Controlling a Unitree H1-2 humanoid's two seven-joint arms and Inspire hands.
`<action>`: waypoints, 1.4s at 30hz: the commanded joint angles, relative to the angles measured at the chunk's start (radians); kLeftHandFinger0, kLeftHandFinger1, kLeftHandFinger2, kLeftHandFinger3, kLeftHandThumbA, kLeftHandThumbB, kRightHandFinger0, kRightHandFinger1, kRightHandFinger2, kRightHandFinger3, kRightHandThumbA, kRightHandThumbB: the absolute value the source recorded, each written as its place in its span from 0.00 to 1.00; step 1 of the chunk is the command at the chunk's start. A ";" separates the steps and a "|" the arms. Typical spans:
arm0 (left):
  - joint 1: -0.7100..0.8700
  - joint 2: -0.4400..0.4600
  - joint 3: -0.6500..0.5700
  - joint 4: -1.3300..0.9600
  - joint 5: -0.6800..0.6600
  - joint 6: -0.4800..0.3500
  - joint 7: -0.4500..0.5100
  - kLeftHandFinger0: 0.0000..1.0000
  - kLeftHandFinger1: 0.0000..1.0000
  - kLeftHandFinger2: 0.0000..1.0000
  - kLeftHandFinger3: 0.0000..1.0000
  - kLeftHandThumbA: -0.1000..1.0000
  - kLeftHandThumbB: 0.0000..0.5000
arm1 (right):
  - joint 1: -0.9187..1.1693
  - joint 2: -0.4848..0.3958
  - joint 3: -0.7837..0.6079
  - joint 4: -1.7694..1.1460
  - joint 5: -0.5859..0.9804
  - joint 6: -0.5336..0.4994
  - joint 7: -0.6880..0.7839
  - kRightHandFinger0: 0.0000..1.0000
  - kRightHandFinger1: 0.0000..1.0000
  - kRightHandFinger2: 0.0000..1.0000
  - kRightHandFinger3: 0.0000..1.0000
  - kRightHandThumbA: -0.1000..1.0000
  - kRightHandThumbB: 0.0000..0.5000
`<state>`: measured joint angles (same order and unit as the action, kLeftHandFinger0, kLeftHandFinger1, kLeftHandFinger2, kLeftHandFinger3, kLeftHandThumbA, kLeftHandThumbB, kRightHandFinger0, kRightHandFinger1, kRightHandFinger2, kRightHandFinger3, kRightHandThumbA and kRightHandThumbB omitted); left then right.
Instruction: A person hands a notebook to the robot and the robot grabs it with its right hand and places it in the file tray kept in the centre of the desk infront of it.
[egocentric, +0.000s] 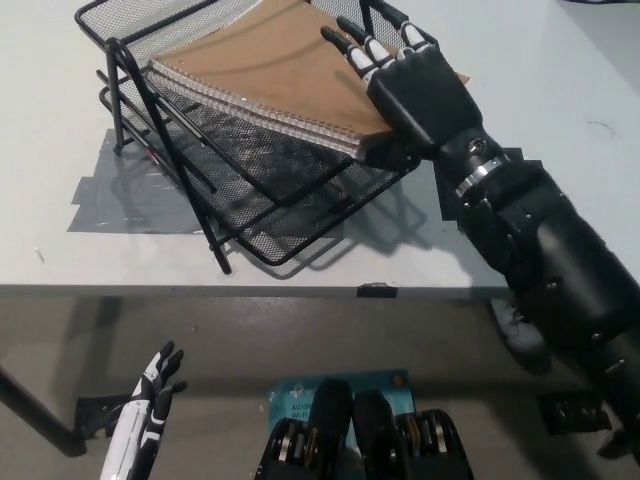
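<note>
Spiral notebook (270, 75), brown cover, sits in the top tier of the black mesh file tray (300, 215) at about 11 o'clock in the head view. It is tilted, its corner at 3 o'clock poking out past the tray's side rail.

Right hand (420, 90) lies flat on that corner, palm down, fingers (362, 52) spread over the cover and pointing to 10 o'clock. Can't tell if the thumb is hooked under the corner, so can't tell whether it grips or only presses.

Left hand (150, 400) idles at 7 o'clock, below the desk edge, fingers apart, holding nothing.

Handling, my read:
- Light, fairly stiff as a stack, but the card cover flexes. Cover looks smooth, so a flat palm may skid rather than push.
- Wire binding (255, 105) runs along the edge facing 7 o'clock. It could snag on mesh if dragged.
- Best hold is the overhanging corner, pinched top and bottom. It is the only part clear of the rails.

Edges and room:
- Tray rims wall in the book on most sides. Black upright posts (135, 110) at 9 o'clock.
- Lower tiers jut toward 5 o'clock, close to the desk's (560, 60) front edge.
- Open desk from 1 to 3 o'clock is the clean exit for the arm. Grey tape patches (130, 195) lie flat, no obstacle.
- Risk: lifting the hand off may tip the book by the overhang.
</note>
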<state>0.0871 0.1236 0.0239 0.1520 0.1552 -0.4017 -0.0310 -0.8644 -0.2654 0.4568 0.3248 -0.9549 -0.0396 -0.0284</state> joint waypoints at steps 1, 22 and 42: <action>-0.012 0.023 0.010 -0.065 -0.001 0.015 0.007 0.90 1.00 1.00 1.00 1.00 0.69 | -0.769 -0.579 0.092 -0.582 1.119 0.510 1.276 1.00 1.00 1.00 1.00 0.71 1.00; -0.053 0.033 0.013 -0.059 -0.007 0.027 0.004 0.90 1.00 1.00 1.00 1.00 0.69 | -0.892 -0.645 0.235 -0.525 1.285 0.510 1.241 1.00 1.00 1.00 1.00 0.65 1.00; -0.074 0.040 0.011 -0.056 0.000 0.035 0.001 0.90 1.00 1.00 1.00 1.00 0.69 | -0.850 -0.706 0.232 -0.508 1.507 0.510 1.113 1.00 1.00 1.00 1.00 1.00 0.99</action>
<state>0.0521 0.1244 0.0244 0.1520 0.1551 -0.3654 -0.0312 -1.1076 -0.5901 0.7144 0.1768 -0.2051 0.1744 0.6020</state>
